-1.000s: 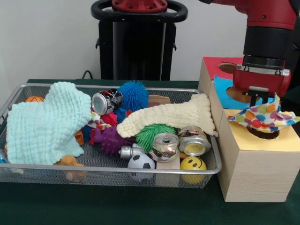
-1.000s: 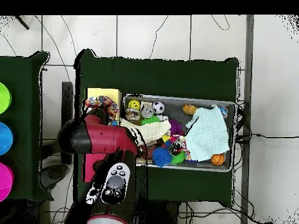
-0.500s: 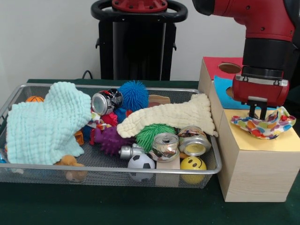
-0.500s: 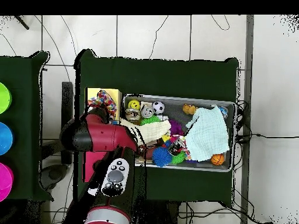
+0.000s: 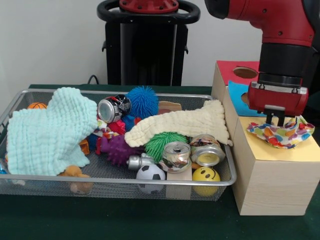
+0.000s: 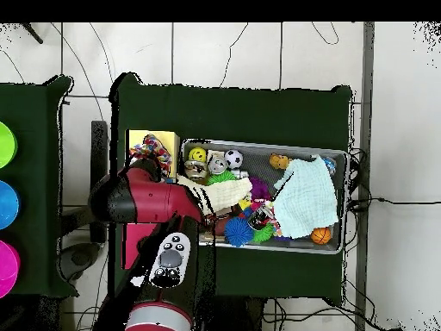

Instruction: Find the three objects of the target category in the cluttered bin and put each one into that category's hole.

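Note:
My gripper (image 5: pixel 278 122) hangs at a tilt over the yellow-faced wood box (image 5: pixel 305 151) at the right. It is shut on a white dotted cloth (image 5: pixel 283 135), whose middle sags onto the box top while its edges curl up around the fingers. The hole is hidden under that cloth. In the overhead view the cloth (image 6: pixel 153 148) lies on the yellow box (image 6: pixel 138 140) and my arm hides the gripper. A second dotted cloth (image 5: pixel 104 131) peeks out among the toys in the wire bin (image 5: pixel 125 178). I see no third one.
The bin holds a mint-green knit cloth (image 5: pixel 47 130), a cream knit cloth (image 5: pixel 185 124), cans, spiky balls, a soccer ball and a smiley ball. The blue-faced box (image 5: pixel 239 102) and the red-faced box (image 5: pixel 231 69) stand behind the yellow one.
One second ago the cloth hung spread above the hole. My gripper has come down with it, and the cloth now sits bunched on the box top.

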You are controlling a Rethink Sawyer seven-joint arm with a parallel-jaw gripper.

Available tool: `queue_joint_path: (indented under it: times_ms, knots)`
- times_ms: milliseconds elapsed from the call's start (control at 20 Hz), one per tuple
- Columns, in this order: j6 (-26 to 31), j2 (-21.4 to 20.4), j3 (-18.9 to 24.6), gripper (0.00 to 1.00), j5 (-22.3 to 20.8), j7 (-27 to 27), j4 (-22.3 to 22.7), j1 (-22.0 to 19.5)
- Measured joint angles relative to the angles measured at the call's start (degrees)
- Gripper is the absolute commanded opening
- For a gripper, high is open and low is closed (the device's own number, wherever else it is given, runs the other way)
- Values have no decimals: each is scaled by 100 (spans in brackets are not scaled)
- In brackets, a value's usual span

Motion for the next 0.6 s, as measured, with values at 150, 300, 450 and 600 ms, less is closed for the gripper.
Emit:
queue_joint_path:
  times_ms: [150, 300, 450, 600]
  knots:
    - [0, 17, 0, 0, 9, 0, -10, 0]
    - [-1, 47, 12, 0, 15, 0, -27, -18]
    - [-1, 51, 73, 0, 15, 0, -30, -76]
    - [-4, 75, 170, 0, 16, 0, -40, -171]
